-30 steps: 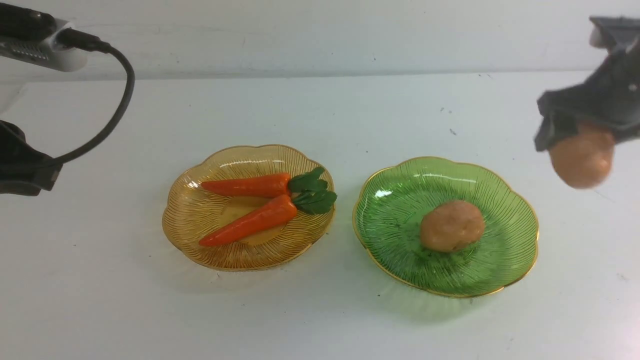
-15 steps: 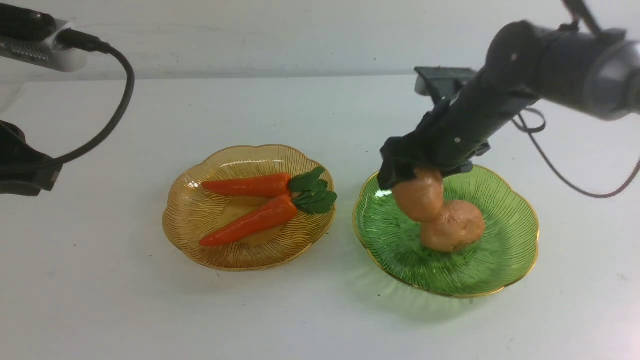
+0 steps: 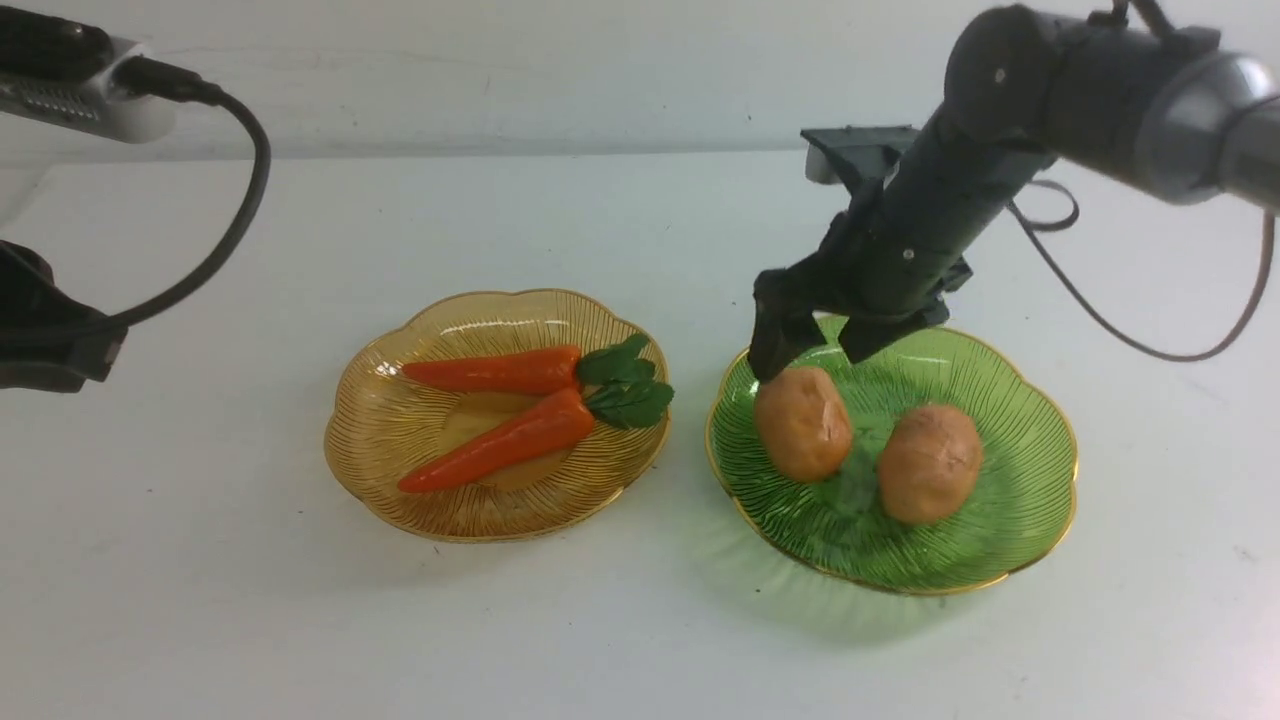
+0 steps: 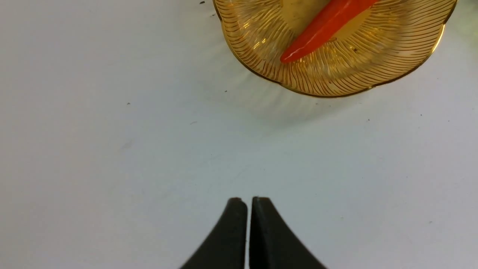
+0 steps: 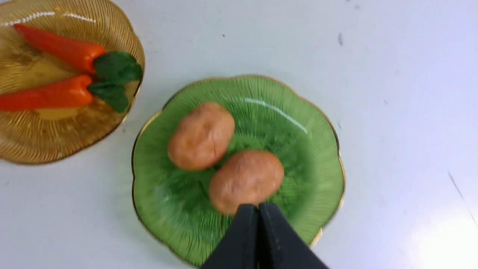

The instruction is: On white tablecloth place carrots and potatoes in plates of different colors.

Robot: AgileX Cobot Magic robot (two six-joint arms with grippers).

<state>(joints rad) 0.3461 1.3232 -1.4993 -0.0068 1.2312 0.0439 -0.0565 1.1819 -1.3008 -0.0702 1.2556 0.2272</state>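
Two orange carrots [image 3: 495, 371] [image 3: 500, 445] with green tops lie side by side in the amber plate [image 3: 380, 450]. Both tan potatoes [image 3: 803, 423] [image 3: 930, 463] rest in the green plate [image 3: 1040, 500], a little apart. My right gripper [image 3: 815, 350] hangs just above the left potato at the plate's back edge and holds nothing. In the right wrist view its fingertips [image 5: 258, 207] are pressed together over the green plate [image 5: 317, 149]. My left gripper [image 4: 249, 201] is shut and empty over bare white tablecloth [image 3: 640, 640], short of the amber plate [image 4: 336, 78].
A white device with a black cable [image 3: 230, 200] hangs at the upper left, above my left arm's dark body [image 3: 45, 340]. My right arm's cable [image 3: 1130, 340] loops over the cloth behind the green plate. A wall edge runs along the table's back.
My right gripper brought the second potato in from the right, over the green plate, and let it go there. The first potato shifted slightly right. The right jaws have closed.
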